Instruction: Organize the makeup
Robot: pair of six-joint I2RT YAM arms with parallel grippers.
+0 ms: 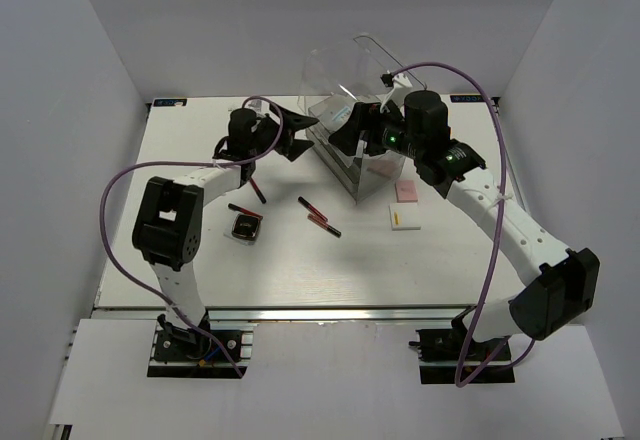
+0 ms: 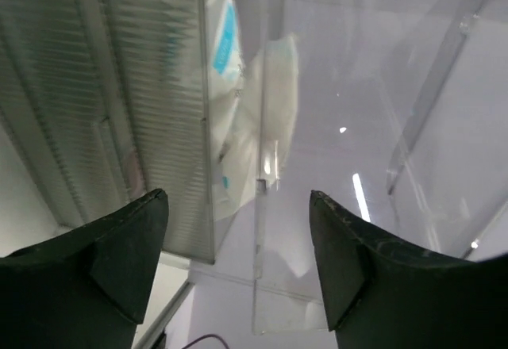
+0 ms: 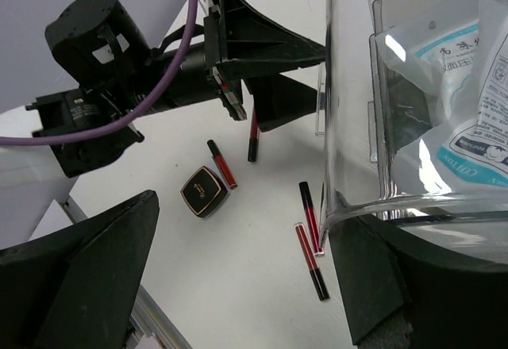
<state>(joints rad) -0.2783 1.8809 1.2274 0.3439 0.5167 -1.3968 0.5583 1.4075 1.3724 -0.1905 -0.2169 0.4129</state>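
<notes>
The white blue-printed packet [image 3: 468,87] lies inside the tall clear drawer case [image 1: 345,70], which is tilted at the back of the table; it also shows through the wall in the left wrist view [image 2: 226,40]. My right gripper [image 1: 343,132] is open, with the case's curved rim [image 3: 343,206] by its right finger. My left gripper [image 1: 308,134] is open at the case's left side, a clear panel edge [image 2: 266,270] between its fingers. The black compact [image 1: 246,227], the black-and-red pencils [image 1: 318,210], the pink square [image 1: 405,191] and the white flat box [image 1: 403,218] lie on the table.
Two more pencils [image 1: 257,188] lie near the left arm, beside the compact [image 3: 205,191]. Two pencils [image 3: 309,238] lie on the open table in front of the case. White walls close in the table on three sides.
</notes>
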